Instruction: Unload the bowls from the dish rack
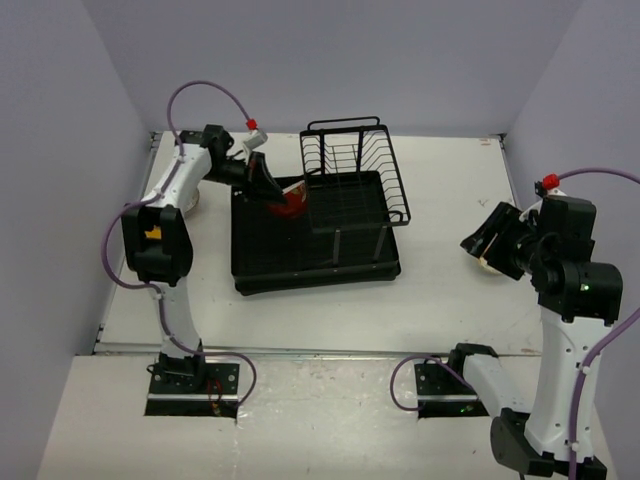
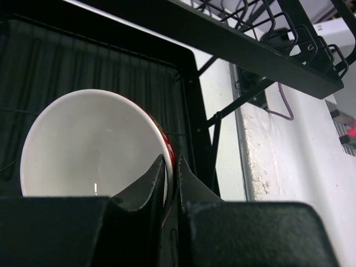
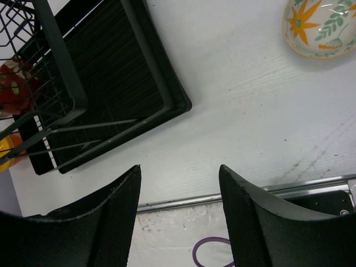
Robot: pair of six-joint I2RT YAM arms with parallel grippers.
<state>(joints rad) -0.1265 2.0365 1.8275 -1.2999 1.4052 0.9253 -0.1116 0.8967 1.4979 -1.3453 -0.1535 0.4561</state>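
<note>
1. L gripper (image 2: 171, 162): jaws pinched on the rim of the red bowl (image 2: 94, 146). One finger (image 2: 149, 186) lies on the white inside, the other (image 2: 193, 186) on the glossy red outside.
2. Red bowl: tilted, white inside facing the L wrist cam. It's over the far-L part of the dish rack (image 1: 300, 258), just beside the L side of the wire basket (image 1: 355, 165). Can't tell if it touches the ribbed rack floor.
3. Dish rack: flat on the tabletop (image 1: 450, 190), abt mid-way btwn far & near edges and a bit nearer the L edge than the R. The wire basket stands over its far-R part, raised on thin legs.
4. R gripper (image 3: 179, 173): fingers (image 3: 119, 203) well apart, nothing btwn them. It hangs over bare tabletop btwn the rack's R side & the tabletop's R edge.
5. Flowered bowl (image 3: 318, 25): upright on the tabletop's R part, white w/ orange & green flowers. It's out of the rack & well apart from the rack's near-R corner.
6. R wrist cam: red bowl shows through the basket wires. A small orange-yellow shape sits at the pic's L edge, too cut off to ID.
7. L arm reaches in from the tabletop's L side, wrist nearly level, pointing twd the rack.
</note>
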